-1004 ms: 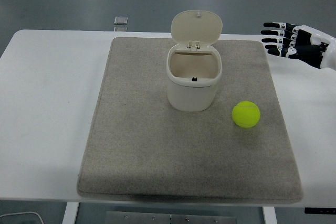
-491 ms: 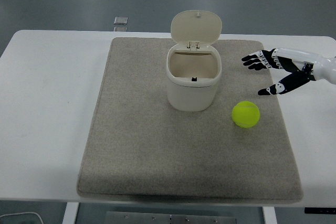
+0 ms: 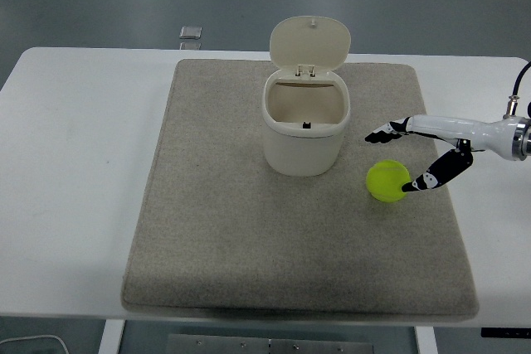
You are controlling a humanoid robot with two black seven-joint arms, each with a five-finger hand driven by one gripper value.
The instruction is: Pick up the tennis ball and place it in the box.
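Note:
A yellow-green tennis ball [image 3: 387, 181] lies on the grey mat [image 3: 249, 230], to the right of the box. The box [image 3: 304, 134] is a cream bin standing upright at the mat's middle back, its hinged lid [image 3: 311, 42] flipped up and the inside bare. My right hand [image 3: 391, 161] comes in low from the right edge. Its fingers [image 3: 380, 133] are spread just above and behind the ball, and the thumb [image 3: 416, 183] rests against the ball's right side. The hand is open and does not enclose the ball. No left arm shows.
The mat covers most of the white table [image 3: 75, 163]. A small grey square object [image 3: 191, 33] lies at the table's far edge, behind the mat's left corner. A black cable [image 3: 520, 80] loops at the right edge.
My right hand has come down and leftward from the mat's back right corner to the ball, turning so that thumb and fingers straddle it. Ball and box have not moved.

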